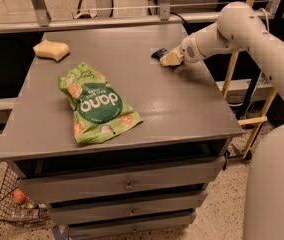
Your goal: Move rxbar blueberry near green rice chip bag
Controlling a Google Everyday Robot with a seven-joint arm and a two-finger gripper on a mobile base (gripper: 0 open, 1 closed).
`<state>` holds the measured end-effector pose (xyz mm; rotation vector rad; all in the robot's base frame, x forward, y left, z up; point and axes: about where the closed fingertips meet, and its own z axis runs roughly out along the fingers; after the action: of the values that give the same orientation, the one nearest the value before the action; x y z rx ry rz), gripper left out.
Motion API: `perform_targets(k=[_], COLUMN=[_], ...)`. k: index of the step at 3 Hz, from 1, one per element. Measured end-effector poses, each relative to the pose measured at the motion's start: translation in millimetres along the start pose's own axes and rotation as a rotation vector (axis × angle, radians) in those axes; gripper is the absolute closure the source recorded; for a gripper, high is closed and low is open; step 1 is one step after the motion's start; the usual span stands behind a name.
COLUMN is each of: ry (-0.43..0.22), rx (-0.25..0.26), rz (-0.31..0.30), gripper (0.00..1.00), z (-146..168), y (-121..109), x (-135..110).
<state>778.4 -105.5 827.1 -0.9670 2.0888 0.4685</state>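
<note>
The rxbar blueberry [158, 53] is a small dark navy bar on the grey table top [182, 109], at the far right. Only its left end shows, because the gripper covers the rest. My gripper [170, 59] is low over the table and right at the bar, reaching in from the right on the white arm [242, 26]. The green rice chip bag [96, 104] lies flat on the left-middle of the table, well to the left of the bar and nearer the front.
A yellow sponge [51, 49] lies at the far left corner of the table. Drawers [127, 184] sit below the top. A wire basket [12, 204] stands on the floor at the left. A rail and wooden posts [232, 79] run behind and to the right.
</note>
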Motion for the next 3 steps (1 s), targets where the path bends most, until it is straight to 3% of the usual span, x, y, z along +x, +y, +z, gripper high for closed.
perform_targets(k=[1, 2, 3], ry=[0.0, 0.0, -0.054], rx=[0.0, 0.0, -0.036], rz=[0.0, 0.0, -0.06], gripper=[1.0, 1.0, 1.0], z=[-0.6, -0.6, -27.3], y=[0.0, 0.0, 9.9], x=[-0.7, -0.8, -18.6])
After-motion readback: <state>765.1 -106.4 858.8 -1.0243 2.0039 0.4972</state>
